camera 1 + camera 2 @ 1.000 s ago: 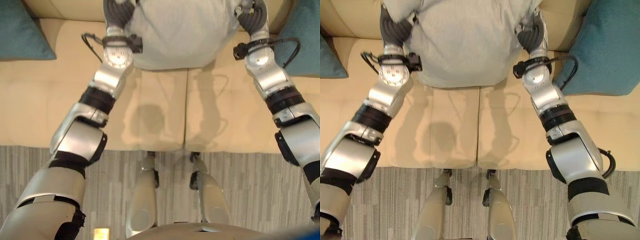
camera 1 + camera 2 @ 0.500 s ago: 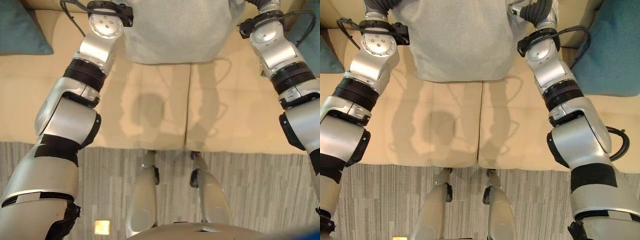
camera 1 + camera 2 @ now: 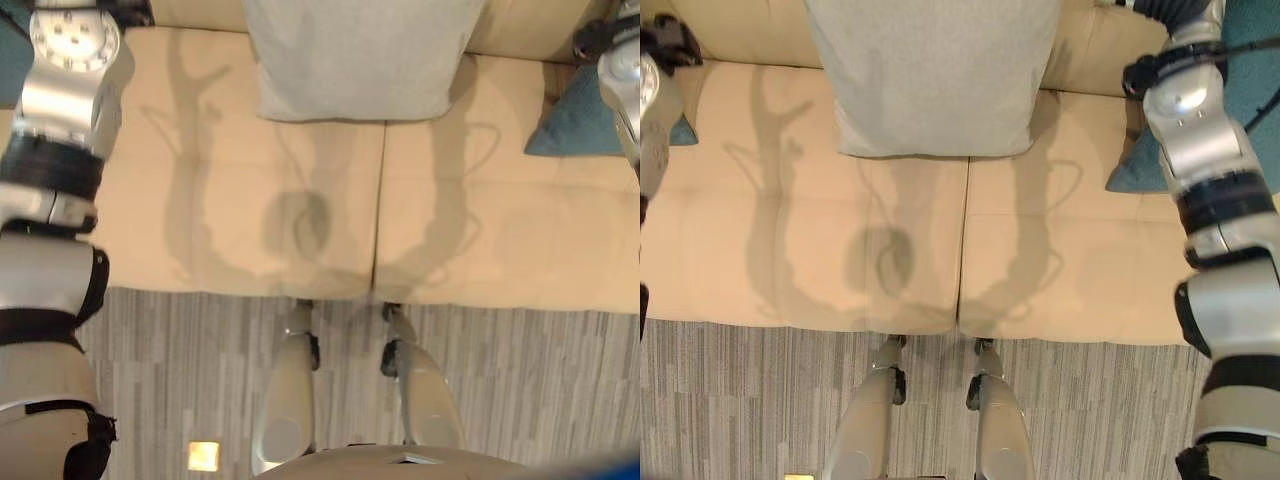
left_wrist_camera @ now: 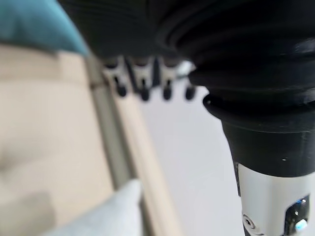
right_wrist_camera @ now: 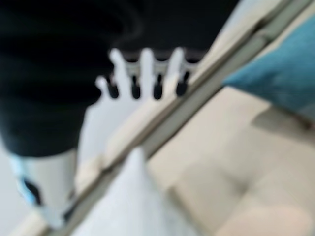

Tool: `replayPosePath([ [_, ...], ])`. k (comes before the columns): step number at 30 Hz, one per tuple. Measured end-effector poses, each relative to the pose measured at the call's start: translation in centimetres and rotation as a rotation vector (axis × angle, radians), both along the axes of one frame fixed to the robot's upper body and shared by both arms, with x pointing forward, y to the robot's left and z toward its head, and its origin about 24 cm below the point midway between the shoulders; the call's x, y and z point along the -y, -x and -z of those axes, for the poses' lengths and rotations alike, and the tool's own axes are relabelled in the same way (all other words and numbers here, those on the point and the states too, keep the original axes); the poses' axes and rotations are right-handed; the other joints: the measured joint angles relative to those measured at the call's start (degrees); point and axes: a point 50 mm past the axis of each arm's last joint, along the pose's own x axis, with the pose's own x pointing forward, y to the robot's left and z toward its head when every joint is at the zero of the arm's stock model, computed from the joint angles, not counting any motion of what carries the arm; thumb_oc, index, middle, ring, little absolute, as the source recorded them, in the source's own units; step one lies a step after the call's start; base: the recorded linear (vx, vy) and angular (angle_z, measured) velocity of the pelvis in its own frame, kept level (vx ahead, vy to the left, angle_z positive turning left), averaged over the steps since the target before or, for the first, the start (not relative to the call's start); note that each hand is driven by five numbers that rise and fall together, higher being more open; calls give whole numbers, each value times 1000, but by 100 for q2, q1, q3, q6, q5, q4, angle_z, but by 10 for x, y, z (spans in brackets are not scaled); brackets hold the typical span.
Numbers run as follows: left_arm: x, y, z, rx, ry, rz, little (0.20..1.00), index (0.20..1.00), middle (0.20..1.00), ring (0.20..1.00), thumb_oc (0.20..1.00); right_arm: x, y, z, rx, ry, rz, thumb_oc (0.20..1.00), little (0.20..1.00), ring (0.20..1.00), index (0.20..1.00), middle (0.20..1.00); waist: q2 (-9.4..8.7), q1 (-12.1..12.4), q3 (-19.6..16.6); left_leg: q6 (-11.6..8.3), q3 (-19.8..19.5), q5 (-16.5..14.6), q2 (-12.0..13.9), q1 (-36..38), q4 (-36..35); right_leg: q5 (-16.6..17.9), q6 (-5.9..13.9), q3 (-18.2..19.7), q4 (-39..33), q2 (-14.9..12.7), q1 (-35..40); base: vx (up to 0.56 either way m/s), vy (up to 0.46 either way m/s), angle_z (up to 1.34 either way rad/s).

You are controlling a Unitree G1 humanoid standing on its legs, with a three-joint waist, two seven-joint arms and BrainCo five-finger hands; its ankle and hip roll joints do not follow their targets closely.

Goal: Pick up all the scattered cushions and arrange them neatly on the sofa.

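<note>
Leaning against the far backrest of your beige sofa (image 3: 200, 200) is a grey cushion (image 3: 355, 60), centred. Teal cushions sit at the right (image 3: 1250, 60) and left (image 4: 34, 22) ends. Your left hand (image 4: 142, 73) and right hand (image 5: 142, 73) hover with fingers straight, holding nothing.

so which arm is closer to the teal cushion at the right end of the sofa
Right. The right arm crosses in front of the teal cushion at its edge; the left arm is at the opposite end of the sofa, beyond the grey cushion.
</note>
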Motion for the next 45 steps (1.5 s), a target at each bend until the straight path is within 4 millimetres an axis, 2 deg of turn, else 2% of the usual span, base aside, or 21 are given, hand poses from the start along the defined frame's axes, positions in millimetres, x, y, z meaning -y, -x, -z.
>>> replayPosePath([
  [2,2,1,35,-89,-28,46,1000,1000,1000,1000,1000,1,2,38,-96,-15,-66,1000,1000,1000,1000,1000,-1,-18,-1,0,24,0,-33,197,-18,-41,44,8,-2,-24,189,48,11,-2],
  [3,-1,15,63,-124,-19,79,1000,1000,1000,1000,1000,13,15,73,-126,-125,-97,1000,1000,1000,1000,1000,0,-22,-3,0,34,0,-37,416,-141,-84,40,18,-3,-25,342,23,4,-4],
  [4,-5,16,75,-164,-22,70,1000,1000,1000,1000,1000,23,15,92,-194,-147,-63,1000,1000,1000,1000,1000,5,-13,-6,0,34,0,-35,478,-161,-85,41,19,-4,-26,388,2,0,-7],
  [7,-10,8,67,-158,-15,38,1000,1000,1000,1000,1000,33,7,95,-237,-162,-11,1000,1000,1000,1000,1000,20,-72,-15,-6,23,12,-17,414,-261,-71,36,19,-5,17,273,93,-21,-6],
  [8,-10,10,75,-179,0,50,1000,1000,1000,1000,1000,28,9,104,-256,-175,-36,1000,1000,1000,1000,1000,29,-96,-9,-44,43,-16,3,409,-248,-68,33,24,24,35,254,166,-39,-11],
  [9,-9,32,100,-167,60,103,1000,1000,1000,1000,1000,17,26,122,-223,-258,-115,1000,1000,1000,1000,1000,22,-94,-5,-59,79,-103,16,502,-89,-115,12,72,151,36,325,59,-16,-9],
  [10,-8,60,151,-229,182,129,1000,1000,1000,1000,1000,16,56,164,-242,-358,-143,1000,1000,1000,1000,1000,30,-96,7,-33,93,-151,-29,938,-105,-224,-16,62,126,-19,777,71,-11,8],
  [11,-8,76,238,-542,270,91,1000,1000,1000,1000,1000,33,84,247,-554,-360,-20,1000,1000,1000,1000,1000,126,-44,-204,-16,111,-124,-60,1521,-201,-313,92,29,50,-75,1396,67,-4,18],
  [12,-18,98,299,-787,321,23,1000,1000,1000,1000,1000,46,108,308,-816,-366,92,1000,1000,1000,1000,1000,184,-58,-760,-38,126,-364,-46,1690,-312,-596,147,5,36,-46,1531,46,-1,22],
  [13,-23,110,330,-906,365,-33,1000,1000,1000,1000,1000,53,122,332,-919,-371,153,1000,1000,1000,1000,1000,238,-56,-934,-21,124,-413,-39,1717,-313,-618,159,-9,19,-22,1566,0,0,0],
  [18,-31,169,422,-1366,370,-192,1000,1000,1000,1000,1000,53,153,383,-1181,-310,215,1000,1000,1000,1000,1000,243,-229,-1084,-32,194,-391,45,2005,-313,-520,115,94,-18,44,1798,11,-12,-13],
  [21,-24,203,458,-1602,349,-237,1000,1000,1000,1000,1000,42,176,412,-1334,-278,207,1000,1000,1000,1000,1000,196,-299,-1321,-61,292,-416,108,2239,-315,-568,156,152,-40,82,1980,-20,-31,-12],
  [25,-11,221,475,-1729,333,-224,1000,1000,1000,1000,1000,37,208,437,-1504,-232,218,1000,1000,1000,1000,1000,224,-307,-1584,-74,336,-436,161,2324,-318,-558,138,161,-41,130,2059,-18,-40,-6],
  [28,-5,254,493,-1887,363,-271,1000,1000,1000,1000,1000,41,242,456,-1657,-222,285,1000,1000,1000,1000,1000,315,-349,-1850,-90,337,-505,201,2441,-344,-572,117,169,-41,162,2165,-38,-64,-3],
  [34,-3,283,502,-2024,314,-274,1000,1000,1000,1000,1000,49,284,467,-1787,-224,358,1000,1000,1000,1000,1000,461,-372,-1919,-89,283,-490,341,2517,-332,-575,50,162,-17,318,2311,-94,-104,3],
  [38,-3,266,499,-1997,300,-258,1000,1000,1000,1000,1000,51,290,467,-1804,-224,368,1000,1000,1000,1000,1000,540,-395,-1731,-165,85,-440,588,2385,-223,-666,-162,77,16,646,2313,-225,-67,26],
  [40,-11,249,495,-1988,285,-260,1000,1000,1000,1000,1000,53,286,466,-1800,-221,373,1000,1000,1000,1000,1000,535,-397,-1686,-317,40,-507,696,2165,-39,-757,-405,29,191,683,2067,-229,57,7],
  [41,-18,236,490,-1954,270,-263,1000,1000,1000,1000,1000,49,277,467,-1796,-217,357,1000,1000,1000,1000,1000,199,-383,-1606,-392,-116,-883,367,1919,1057,-531,-645,92,98,376,2084,-116,122,-30],
  [42,-18,231,489,-1944,267,-252,1000,1000,1000,1000,1000,49,272,466,-1784,-214,352,1000,1000,1000,1000,1000,47,-413,-1566,-362,-118,-1061,99,2008,1389,-510,-586,169,76,192,2104,-96,162,-22],
  [43,-13,226,489,-1938,274,-232,1000,1000,1000,1000,1000,54,271,463,-1778,-205,362,1000,1000,1000,1000,1000,39,-575,-1565,-402,-107,-1196,-22,2146,1557,-502,-553,142,51,152,2146,-83,175,-11],
  [45,-5,214,488,-1912,283,-198,1000,1000,1000,1000,1000,58,277,463,-1801,-204,387,1000,1000,1000,1000,1000,186,-698,-1615,-301,0,-1406,-34,2546,1089,-409,-456,143,69,162,2159,-100,193,2],
])
